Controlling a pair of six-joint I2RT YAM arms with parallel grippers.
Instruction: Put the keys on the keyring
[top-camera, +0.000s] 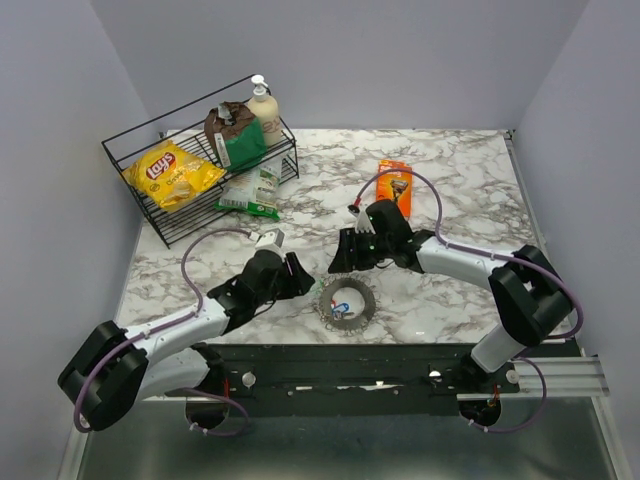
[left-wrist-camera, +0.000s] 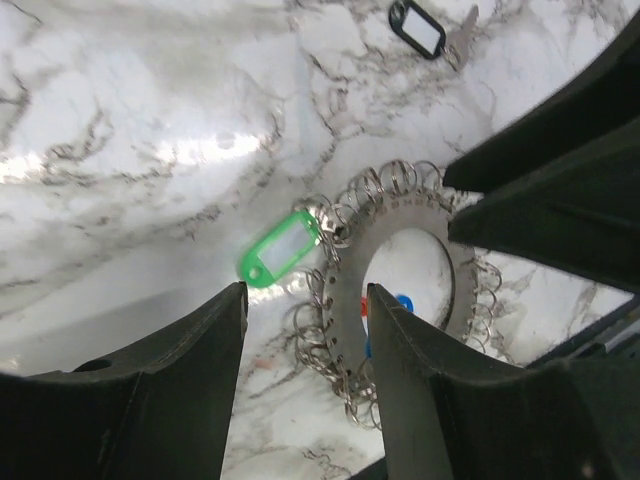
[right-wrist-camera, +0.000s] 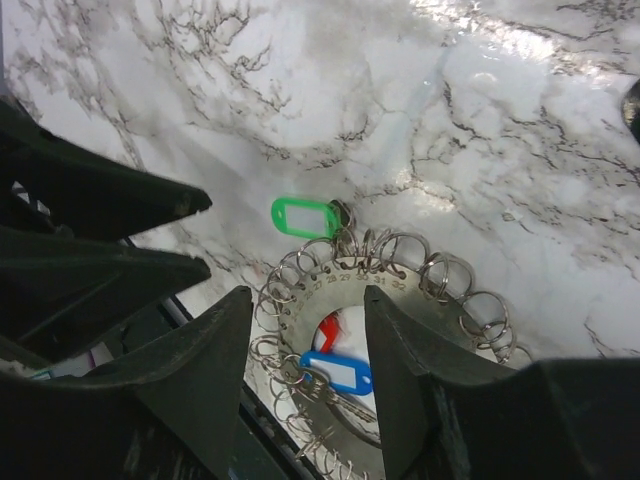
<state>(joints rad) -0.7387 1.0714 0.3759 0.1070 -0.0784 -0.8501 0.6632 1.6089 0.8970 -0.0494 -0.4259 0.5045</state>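
Observation:
The keyring (top-camera: 362, 305), a flat silver disc fringed with small split rings, lies on the marble near the front edge. The green key's tag (left-wrist-camera: 282, 247) hangs at its outer rim. The blue key (right-wrist-camera: 338, 372) and a red tag (right-wrist-camera: 330, 330) lie in its central hole. My left gripper (top-camera: 300, 275) hovers just left of it, open, the keyring's (left-wrist-camera: 400, 212) near edge showing between the fingers (left-wrist-camera: 190, 385) without being pinched. My right gripper (top-camera: 345, 257) hangs over the far side, open, with the keyring (right-wrist-camera: 335, 283) below its gap.
A black-tagged key (left-wrist-camera: 418, 28) lies apart on the marble beyond the ring. A wire basket (top-camera: 130, 150) at back left holds a Lay's bag (top-camera: 170, 172) and a bottle (top-camera: 265, 110). An orange package (top-camera: 394, 180) lies behind the right arm.

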